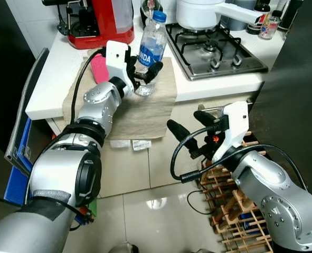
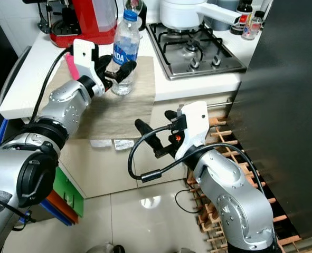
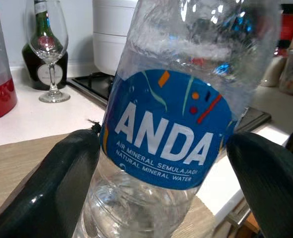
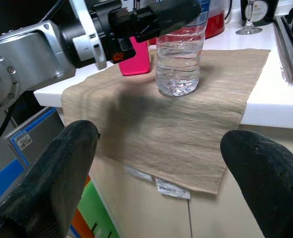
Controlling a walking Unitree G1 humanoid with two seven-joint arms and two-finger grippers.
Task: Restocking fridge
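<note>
White laminate tops the bench (image 1: 50, 79), which carries a beige cloth (image 1: 132, 113) that drapes over its front edge above pale cabinet doors and a glossy tiled floor (image 1: 145, 216). On the cloth the water bottle (image 1: 151, 52) leans to the right, blue cap on. The left gripper (image 1: 145, 74) reaches over the cloth with its two black fingers (image 3: 62, 183) spread to either side of the bottle's lower half; in the left wrist view they sit at the bottle's sides, but contact cannot be told. The right gripper (image 1: 190, 126) hangs spread wide and empty in front of the bench edge, before a wooden rack (image 1: 235, 216). Behind the bottle stand a red appliance (image 1: 105, 21), a wine glass (image 3: 48, 49) and a pink object (image 1: 98, 67); a gas hob (image 1: 214, 50) with a white pot (image 1: 198, 13) lies beside the cloth.
</note>
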